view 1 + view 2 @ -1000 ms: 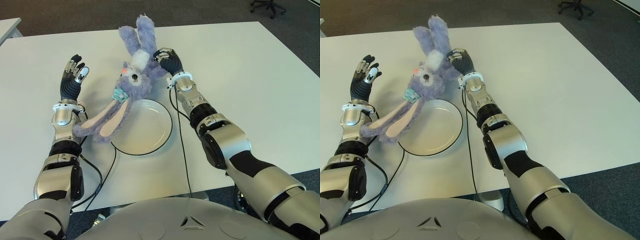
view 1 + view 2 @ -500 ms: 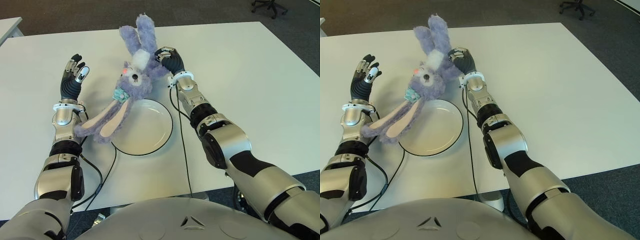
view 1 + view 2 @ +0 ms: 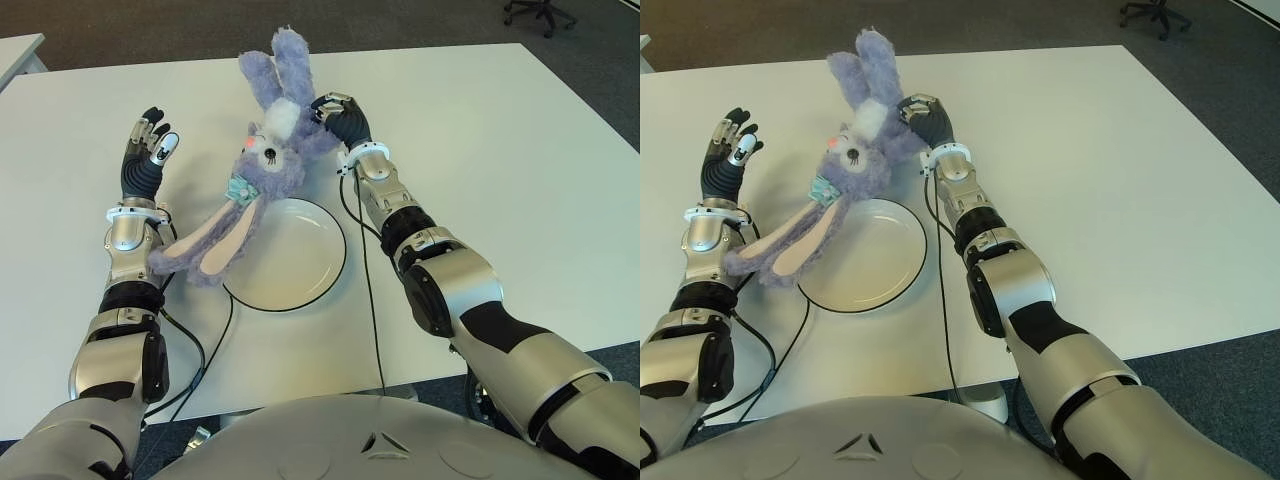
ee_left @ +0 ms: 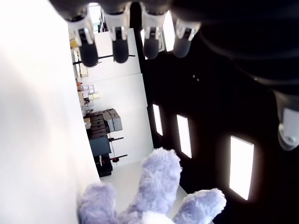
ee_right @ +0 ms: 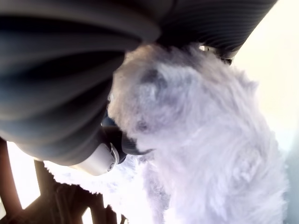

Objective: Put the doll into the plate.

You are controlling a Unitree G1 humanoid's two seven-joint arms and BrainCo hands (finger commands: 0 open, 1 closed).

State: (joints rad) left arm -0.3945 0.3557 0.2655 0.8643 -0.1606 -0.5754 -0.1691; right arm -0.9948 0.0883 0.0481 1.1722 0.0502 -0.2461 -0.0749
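A purple plush rabbit doll (image 3: 272, 150) lies on the white table, legs pointing away from me and long ears (image 3: 205, 250) trailing toward my left forearm. My right hand (image 3: 338, 118) is curled on the doll's side, and the right wrist view shows purple fur (image 5: 196, 140) pressed between its fingers. A white plate (image 3: 290, 255) with a dark rim sits just nearer than the doll; one ear overlaps its left rim. My left hand (image 3: 145, 152) shows to the left of the doll with fingers spread, holding nothing.
The white table (image 3: 500, 150) stretches wide to the right of my right arm. Black cables (image 3: 365, 290) run from both wrists across the table toward me. An office chair base (image 3: 535, 12) stands on the dark floor beyond the far right corner.
My right hand has shifted slightly right and away from me on the doll. The doll, the plate and my left hand look the same.
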